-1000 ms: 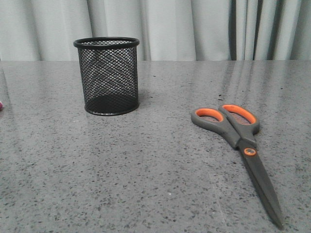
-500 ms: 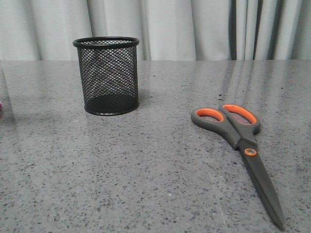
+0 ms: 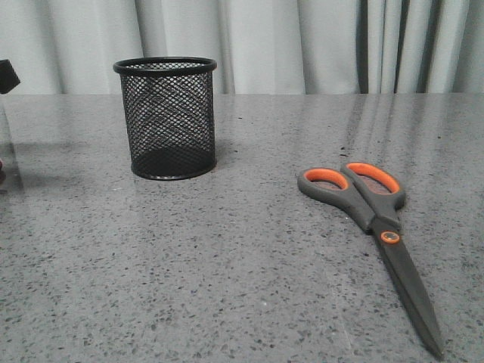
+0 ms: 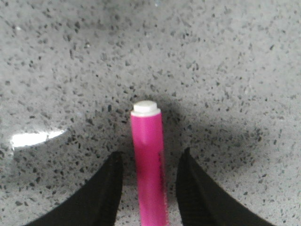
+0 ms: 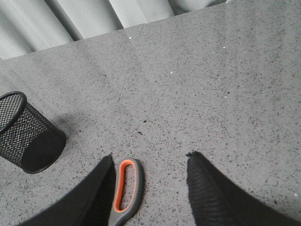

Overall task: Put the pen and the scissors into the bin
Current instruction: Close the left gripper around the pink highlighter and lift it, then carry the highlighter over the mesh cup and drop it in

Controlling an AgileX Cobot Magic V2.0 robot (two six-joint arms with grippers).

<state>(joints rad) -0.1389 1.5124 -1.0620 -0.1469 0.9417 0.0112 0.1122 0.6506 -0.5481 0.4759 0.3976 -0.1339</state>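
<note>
even soft light, slight tabletop (image 3: 227, 265) glare

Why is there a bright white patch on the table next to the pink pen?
Left wrist view: that patch is glare, light bouncing off the shiny table; the pen and fingers cast a soft dark shadow. Front view: the table also mirrors the curtains.

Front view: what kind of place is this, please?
Probably a lab or office bench set up for a desk-tidying test: a speckled grey stone-look table, a plain pale curtain behind it, and only stationery, a mesh bin and scissors.
</note>
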